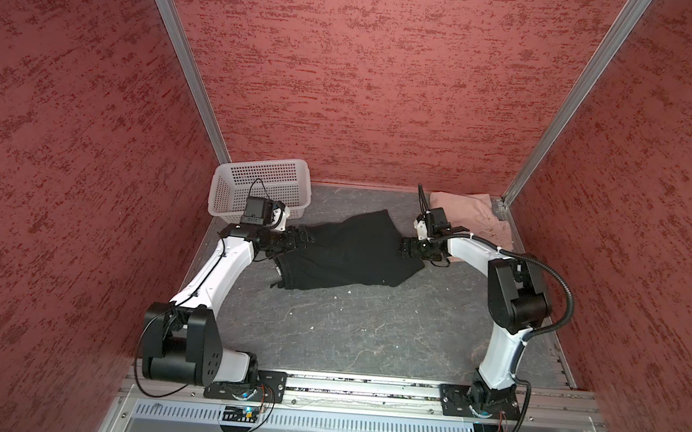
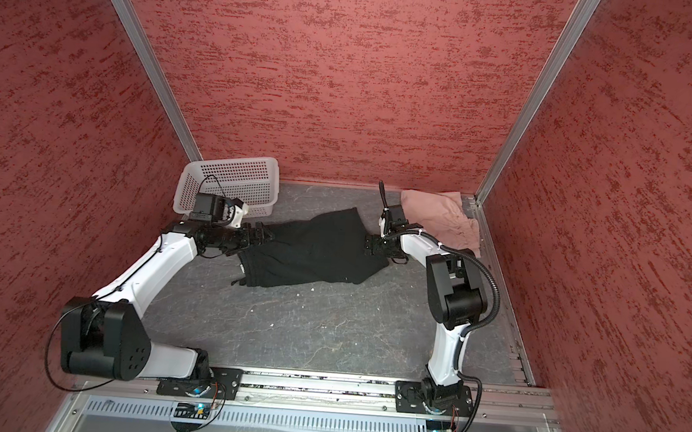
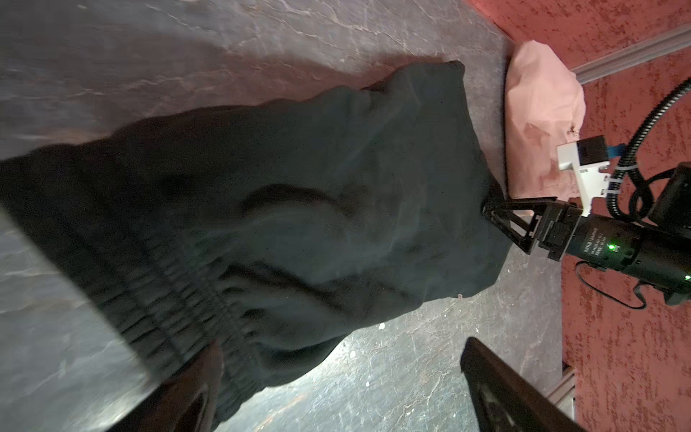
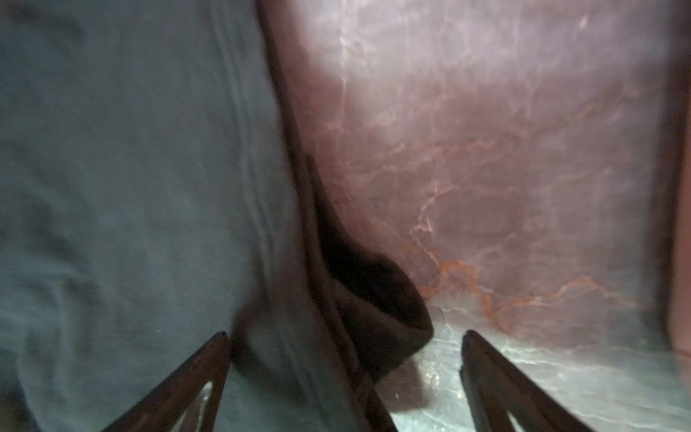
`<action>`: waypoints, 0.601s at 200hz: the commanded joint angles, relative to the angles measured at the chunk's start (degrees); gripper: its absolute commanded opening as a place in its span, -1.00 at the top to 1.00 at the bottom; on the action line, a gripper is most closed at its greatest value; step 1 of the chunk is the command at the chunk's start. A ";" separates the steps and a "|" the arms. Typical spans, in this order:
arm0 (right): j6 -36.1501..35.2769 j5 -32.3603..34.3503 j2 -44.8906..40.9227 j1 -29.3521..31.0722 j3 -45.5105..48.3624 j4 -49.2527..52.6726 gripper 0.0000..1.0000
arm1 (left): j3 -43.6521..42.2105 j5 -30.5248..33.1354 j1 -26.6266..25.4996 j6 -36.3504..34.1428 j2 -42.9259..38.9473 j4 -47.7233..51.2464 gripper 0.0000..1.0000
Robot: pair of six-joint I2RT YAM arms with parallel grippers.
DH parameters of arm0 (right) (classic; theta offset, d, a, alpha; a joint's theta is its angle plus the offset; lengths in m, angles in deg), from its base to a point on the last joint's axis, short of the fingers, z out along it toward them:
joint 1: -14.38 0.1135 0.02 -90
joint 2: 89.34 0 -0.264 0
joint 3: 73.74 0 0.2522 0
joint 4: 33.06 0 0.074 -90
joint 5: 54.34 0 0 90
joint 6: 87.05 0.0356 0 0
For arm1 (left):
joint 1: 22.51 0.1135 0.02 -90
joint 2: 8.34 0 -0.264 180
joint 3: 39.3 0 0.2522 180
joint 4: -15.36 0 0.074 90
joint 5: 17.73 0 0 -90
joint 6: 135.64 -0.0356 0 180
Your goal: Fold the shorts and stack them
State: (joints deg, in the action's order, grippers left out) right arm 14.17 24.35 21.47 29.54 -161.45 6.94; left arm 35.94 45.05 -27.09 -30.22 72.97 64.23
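Grey marbled tabletop (image 1: 369, 331) carries the black shorts (image 1: 350, 250) flat between my left gripper (image 1: 302, 239) and right gripper (image 1: 404, 248), both spread wide astride its opposite edges, pinching nothing. Pink shorts (image 1: 473, 219) seem folded in the far corner. Next, I reckon: clamp both ends, fold. From above, black jaws merge with cloth.

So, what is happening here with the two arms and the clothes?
A robot is working on the black shorts, spread on the table. The left tool is at the waistband end, the right tool at the leg end; both are open, gripping nothing. The pink shorts sit, apparently folded, in the far right corner; a white basket stands far left. Nothing is stacked yet.
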 commanded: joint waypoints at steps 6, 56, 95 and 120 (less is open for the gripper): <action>0.91 -1.92 -0.37 -0.48 2.42 -6.62 -0.58 | 1.51 -3.17 -3.81 0.13 4.71 -10.13 -0.99; 4.82 -7.87 -3.74 -0.96 11.88 -13.67 0.49 | -0.60 2.97 -4.57 -0.18 7.79 -8.05 -0.99; 6.27 -0.91 -11.97 -1.02 16.95 -6.35 1.00 | -1.27 4.76 -4.48 -0.44 5.70 -6.32 -0.99; 8.93 2.86 -20.80 -1.18 21.98 -0.43 1.00 | -0.83 3.47 -5.08 0.81 5.87 -4.72 -0.99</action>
State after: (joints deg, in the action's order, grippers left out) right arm 20.36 21.57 8.15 28.79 -142.92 -0.54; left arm 35.17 48.70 -31.75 -29.82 80.03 57.89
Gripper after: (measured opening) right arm 0.092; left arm 0.994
